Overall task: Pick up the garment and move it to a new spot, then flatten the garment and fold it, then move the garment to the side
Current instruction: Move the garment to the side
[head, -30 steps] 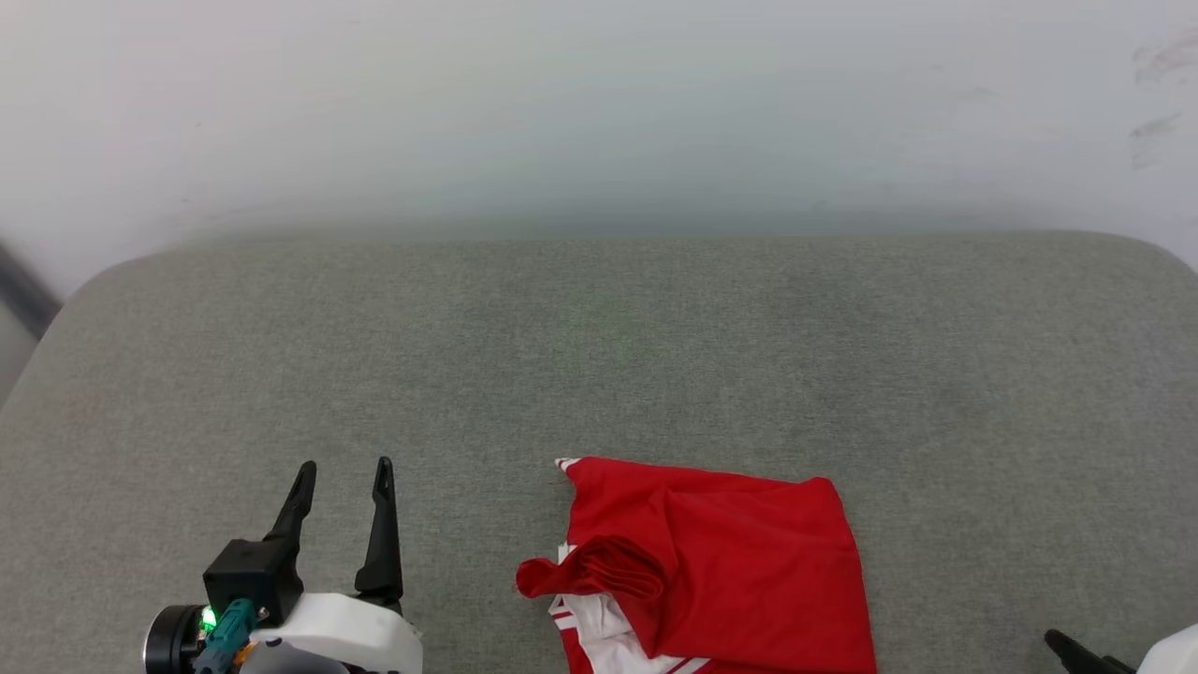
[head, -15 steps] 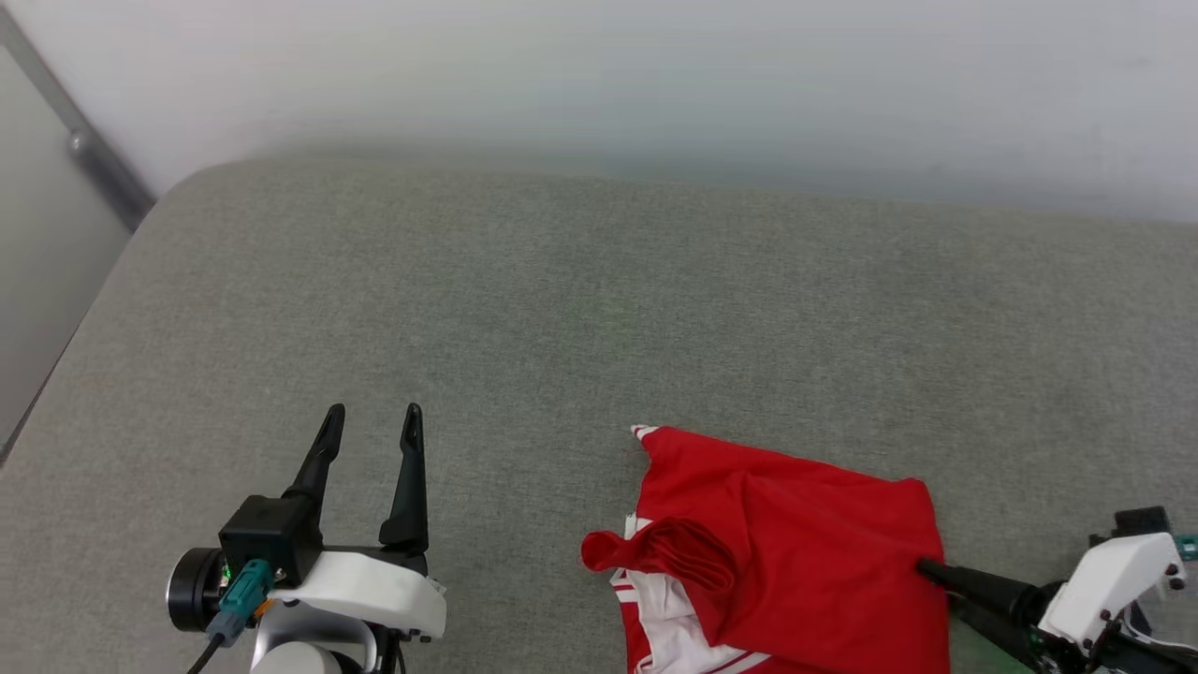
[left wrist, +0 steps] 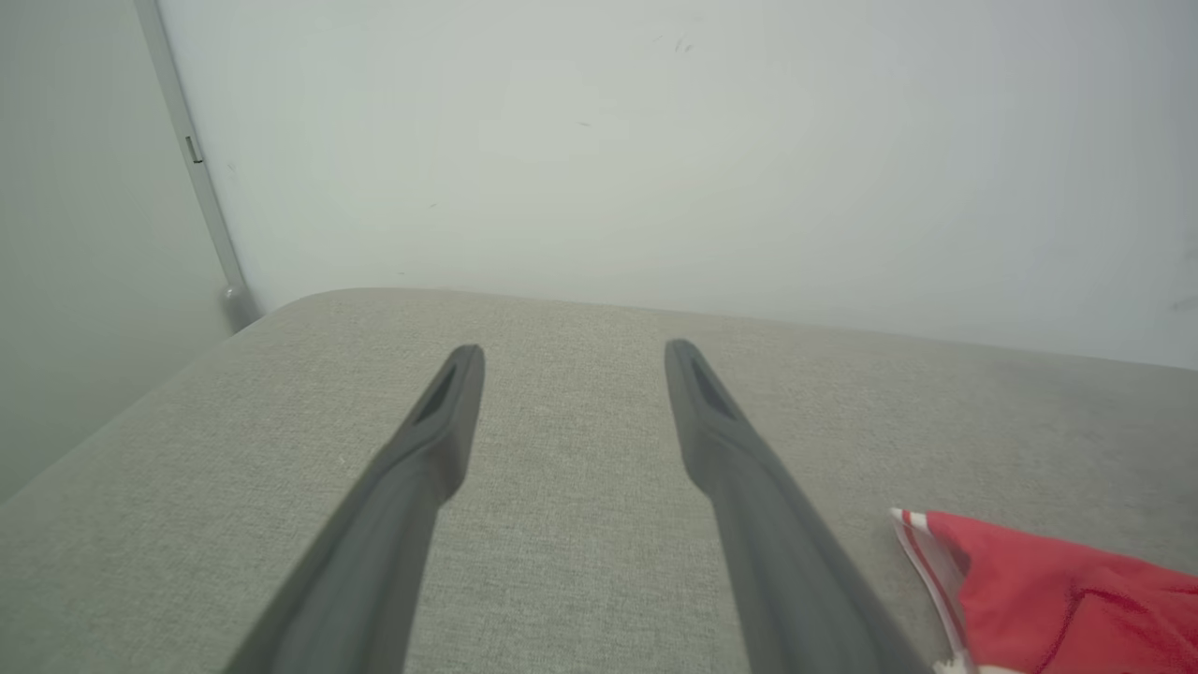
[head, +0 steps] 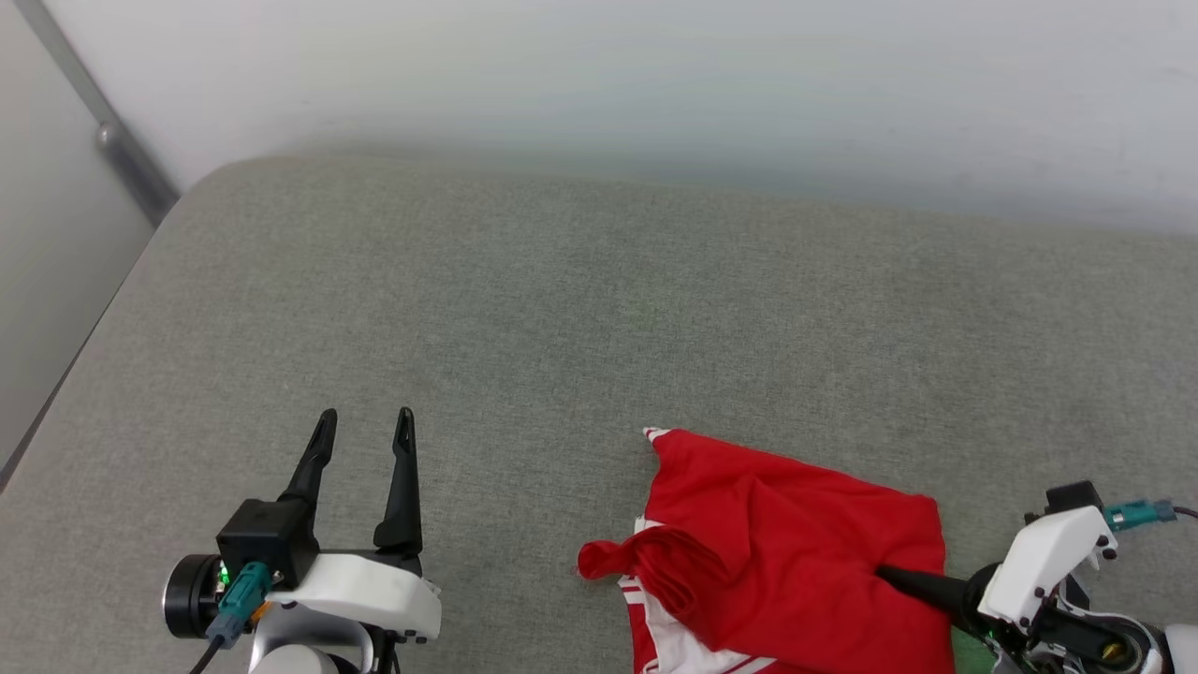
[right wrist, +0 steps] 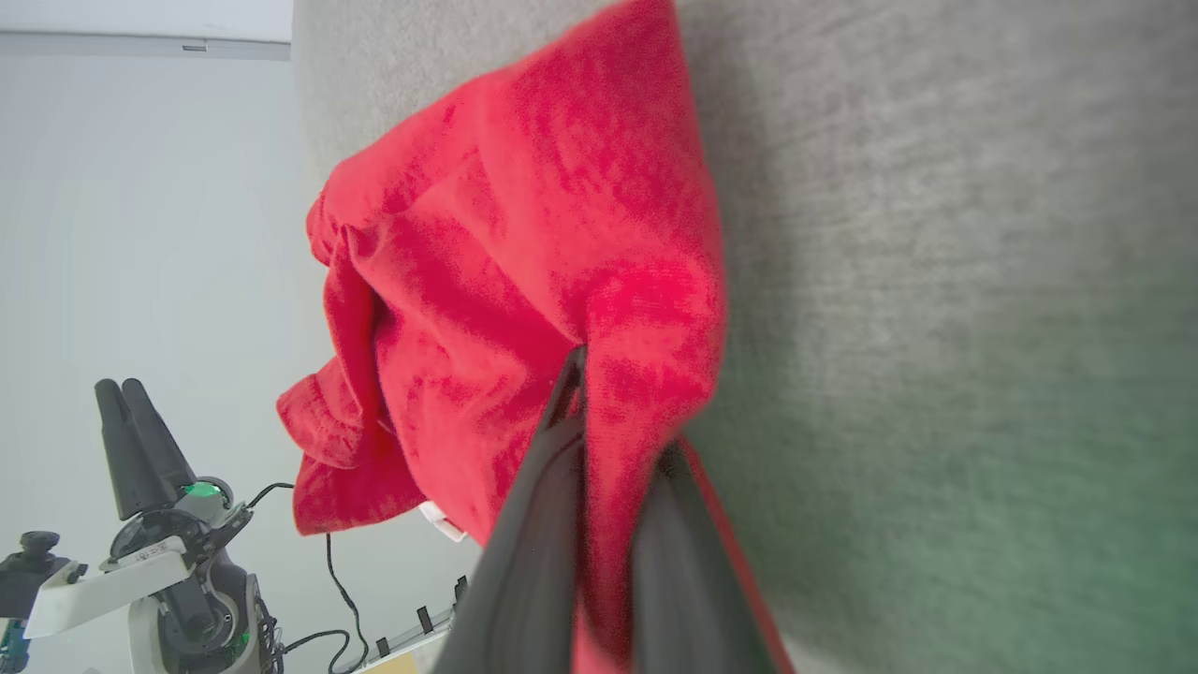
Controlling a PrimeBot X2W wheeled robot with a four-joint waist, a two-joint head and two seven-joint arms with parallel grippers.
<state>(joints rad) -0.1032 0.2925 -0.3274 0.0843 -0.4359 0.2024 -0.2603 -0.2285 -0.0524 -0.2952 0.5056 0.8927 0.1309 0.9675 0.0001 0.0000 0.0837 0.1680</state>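
The garment (head: 796, 534) lies crumpled at 5 o'clock on the grey cushioned surface (head: 562, 309). Its near end is cut off in the head view, so its long axis is only probably 11 to 5 o'clock. The right claw (head: 889, 573) is clamped on a fold near its 3 o'clock edge, cloth spreading toward 10 o'clock. The left claw (head: 363, 421), spread and empty, sits well apart at 9 o'clock, so the lift looks like the right arm's job.

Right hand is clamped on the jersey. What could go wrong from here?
1. The right hand pinches the jersey close to its edge; a shallow bite may slip on lifting.
2. The jersey lies bunched in layers, so a one-point lift may leave it tangled; the left hand stands open, apart from it.
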